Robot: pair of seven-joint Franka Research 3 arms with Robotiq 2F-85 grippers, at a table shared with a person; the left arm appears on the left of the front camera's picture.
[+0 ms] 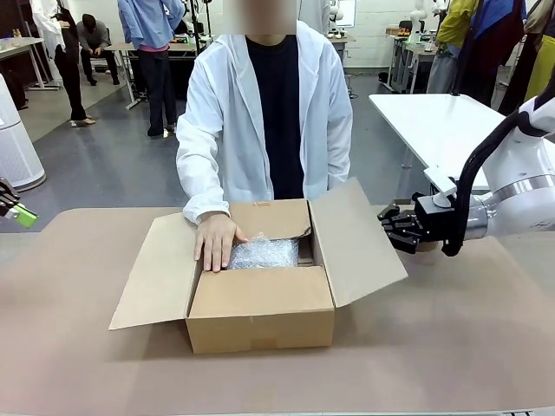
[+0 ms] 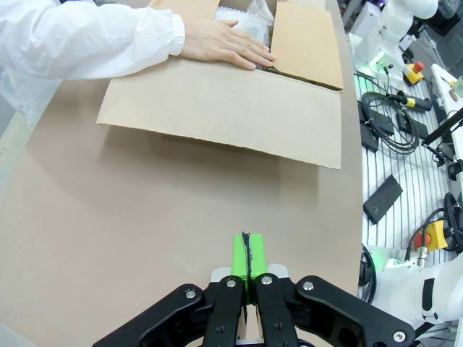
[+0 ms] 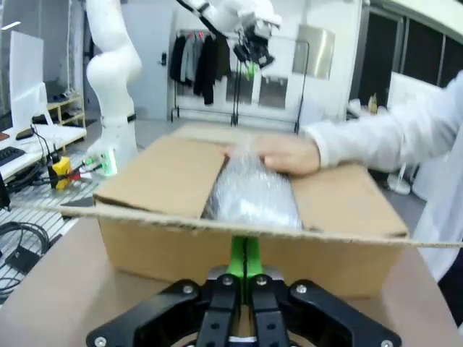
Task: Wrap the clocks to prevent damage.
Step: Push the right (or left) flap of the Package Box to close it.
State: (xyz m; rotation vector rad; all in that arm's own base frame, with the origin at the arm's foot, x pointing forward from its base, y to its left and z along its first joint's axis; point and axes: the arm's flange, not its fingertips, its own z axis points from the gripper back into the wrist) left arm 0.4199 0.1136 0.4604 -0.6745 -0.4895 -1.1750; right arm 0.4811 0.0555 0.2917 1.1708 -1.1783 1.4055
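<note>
The clocks [image 1: 264,253] lie as one bubble-wrapped bundle inside the open brown carton [image 1: 260,308] at the table's middle. The person's hand [image 1: 217,243] rests flat on the carton's left inner edge, touching the bundle. My right gripper [image 1: 392,230] hovers shut and empty just right of the carton's right flap; its wrist view looks over that flap at the bundle [image 3: 253,191] and the hand [image 3: 289,153]. At the far left table edge my left gripper [image 1: 22,214] is shut, its green pads [image 2: 247,253] pressed together above bare table, well short of the carton's left flap [image 2: 217,108].
The carton's front and back flaps are folded in, the side ones spread wide over the table. A white table [image 1: 451,130] stands behind my right arm. Cables and black devices [image 2: 383,123] lie on a white slatted platform beside the table. Other people stand far behind.
</note>
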